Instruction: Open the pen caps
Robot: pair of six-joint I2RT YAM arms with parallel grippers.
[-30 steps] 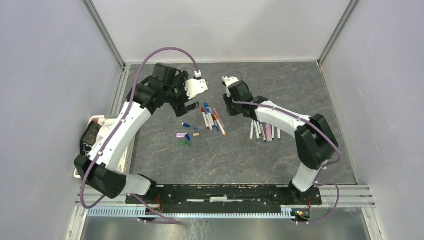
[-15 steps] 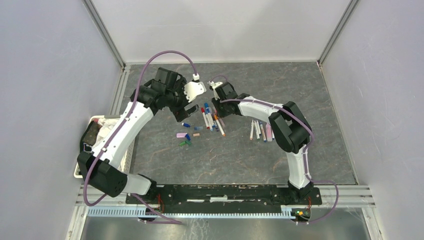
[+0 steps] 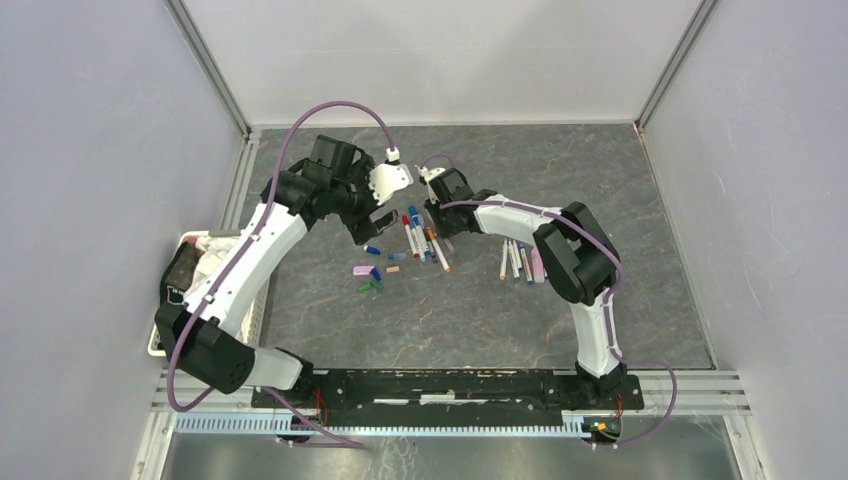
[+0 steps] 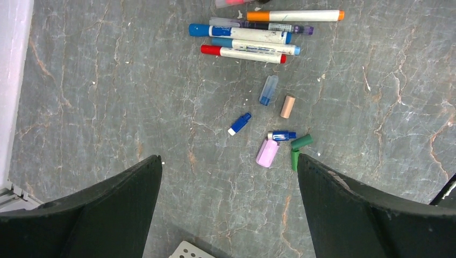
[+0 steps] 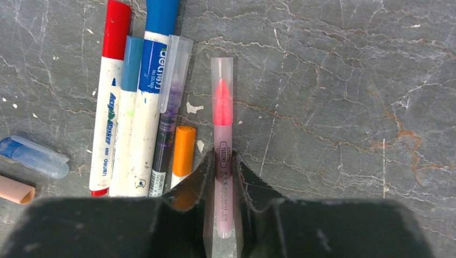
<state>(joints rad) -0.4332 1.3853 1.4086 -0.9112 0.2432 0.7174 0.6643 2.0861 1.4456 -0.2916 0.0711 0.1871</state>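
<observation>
Right fingers [image 5: 208, 167]: pinching the pink highlighter [image 5: 222, 140] low on its barrel as it lies on the counter [image 5: 333, 107]. This leaves its clear cap [image 5: 221, 72] free at 12 o'clock, probably for pulling.
Left fingers [image 4: 153, 172]: spread wide and holding nothing, above the counter; probably ready to take that cap.
Capped pens [image 4: 247, 44]: a tight row just at 9 o'clock of the highlighter.
Loose caps [image 4: 269, 90]: scattered at 6 o'clock of that row in the left wrist view, seemingly already pulled off.

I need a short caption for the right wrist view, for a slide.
Right gripper closed on a capped pink pen beside a row of pens.
</observation>
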